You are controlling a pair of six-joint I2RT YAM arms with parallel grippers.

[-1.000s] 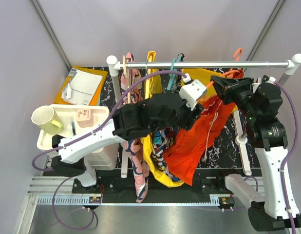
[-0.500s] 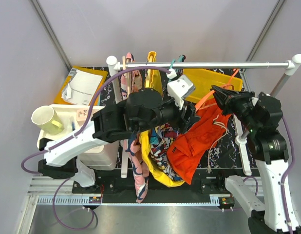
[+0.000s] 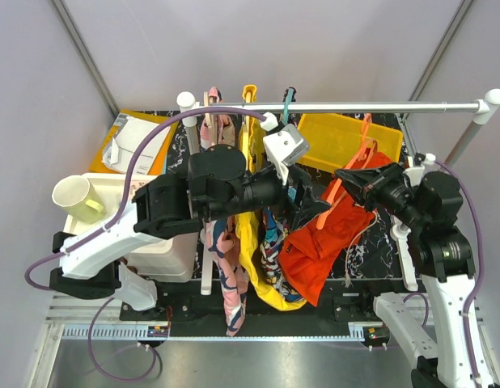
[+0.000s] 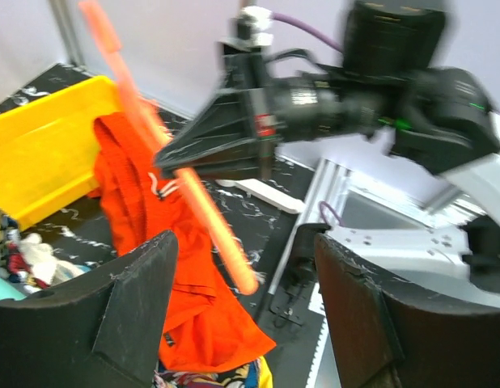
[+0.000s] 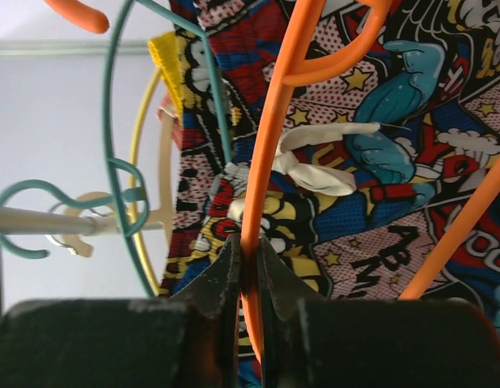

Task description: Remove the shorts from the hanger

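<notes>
We're pinching hanger (image 5: 262, 162) in right hand (image 5: 250, 252), fingers pressed together on its thin orange rod. We're keeping left hand (image 4: 246, 303) spread wide, gripping nothing, just beside shorts (image 3: 327, 234). Shorts are draping from hanger, hanging below rail (image 3: 379, 105), between patterned garment (image 3: 270, 242) and right arm, above bench (image 3: 367, 263). Yellow bin (image 3: 331, 137) is sitting behind shorts. We cannot tell whether hanger hook is touching rail.

Our tally, live
We count four: orange hanger (image 4: 193, 190), teal hanger (image 3: 288, 103), yellow hanger (image 3: 250, 95), wooden hanger (image 3: 208, 109); plus one shorts (image 3: 331, 234), one yellow bin (image 3: 339, 133), one mug (image 3: 72, 198).
</notes>
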